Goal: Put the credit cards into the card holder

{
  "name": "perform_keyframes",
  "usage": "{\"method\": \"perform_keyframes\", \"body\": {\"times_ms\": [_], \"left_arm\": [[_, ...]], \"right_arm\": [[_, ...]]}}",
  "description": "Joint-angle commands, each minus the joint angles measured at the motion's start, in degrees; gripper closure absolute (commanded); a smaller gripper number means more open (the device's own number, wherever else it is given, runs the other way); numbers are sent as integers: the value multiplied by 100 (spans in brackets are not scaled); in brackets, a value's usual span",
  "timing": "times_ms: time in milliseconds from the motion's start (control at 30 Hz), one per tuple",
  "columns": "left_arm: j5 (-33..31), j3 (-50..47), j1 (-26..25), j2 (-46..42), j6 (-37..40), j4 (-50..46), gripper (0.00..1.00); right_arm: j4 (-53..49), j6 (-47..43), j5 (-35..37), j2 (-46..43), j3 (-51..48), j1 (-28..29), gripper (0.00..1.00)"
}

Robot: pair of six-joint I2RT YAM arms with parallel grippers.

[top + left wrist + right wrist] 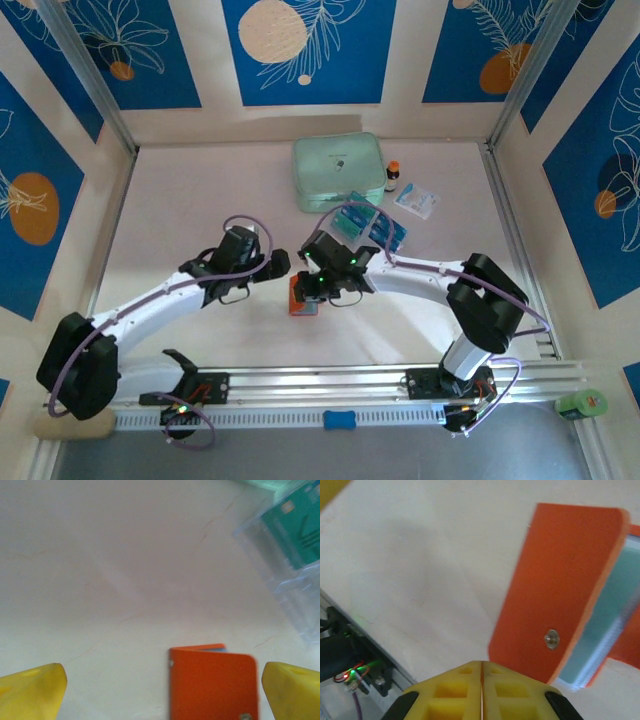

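The pale desk [200, 200] carries a mint-green zip case [338, 172] at the back. A clear tray [280, 580] of teal cards [295, 530] sits just in front of it. The orange wallet [560, 590] is held upright mid-desk, a tucked card [607, 620] between its flaps. The right tool [481, 670] is pressed together on the wallet. The left tool [162, 680] stands wide apart.
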Motion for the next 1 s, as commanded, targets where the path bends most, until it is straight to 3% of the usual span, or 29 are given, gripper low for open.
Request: {"method": "perform_keyframes", "body": {"times_ms": [0,467,967], "left_arm": [[134,179,28,196,429,-230,0],[212,569,-444,1218,930,-211,0],[4,297,-866,1493,972,-55,0]], "right_arm": [[-34,-41,168,-43,-324,-126,92],[490,191,-46,166,-887,-273,95],[518,234,-86,203,-927,-279,96]]}}
